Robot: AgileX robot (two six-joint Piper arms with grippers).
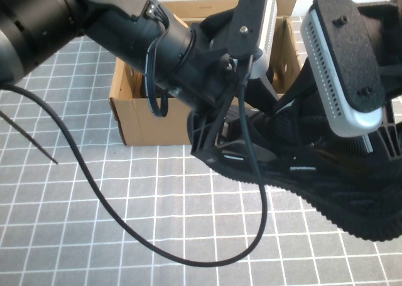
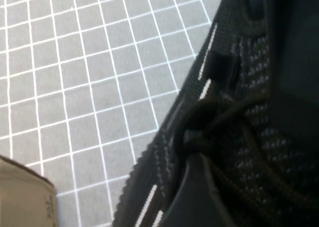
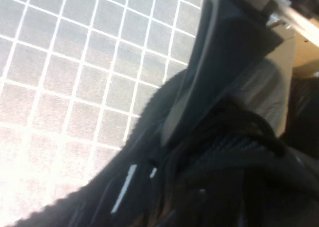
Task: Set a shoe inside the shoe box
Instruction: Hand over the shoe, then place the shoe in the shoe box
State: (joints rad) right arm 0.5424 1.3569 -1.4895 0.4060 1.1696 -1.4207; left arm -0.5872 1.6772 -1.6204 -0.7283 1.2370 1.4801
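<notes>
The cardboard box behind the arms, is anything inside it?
The shoe box sits behind both arms. The left gripper and right gripper cover its opening, so its inside is hidden. The black shoe is outside, in front.

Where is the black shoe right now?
In the high view the black shoe is at the right, in front of the cardboard shoe box, not inside it. The left gripper and right gripper are both down on it.
</notes>
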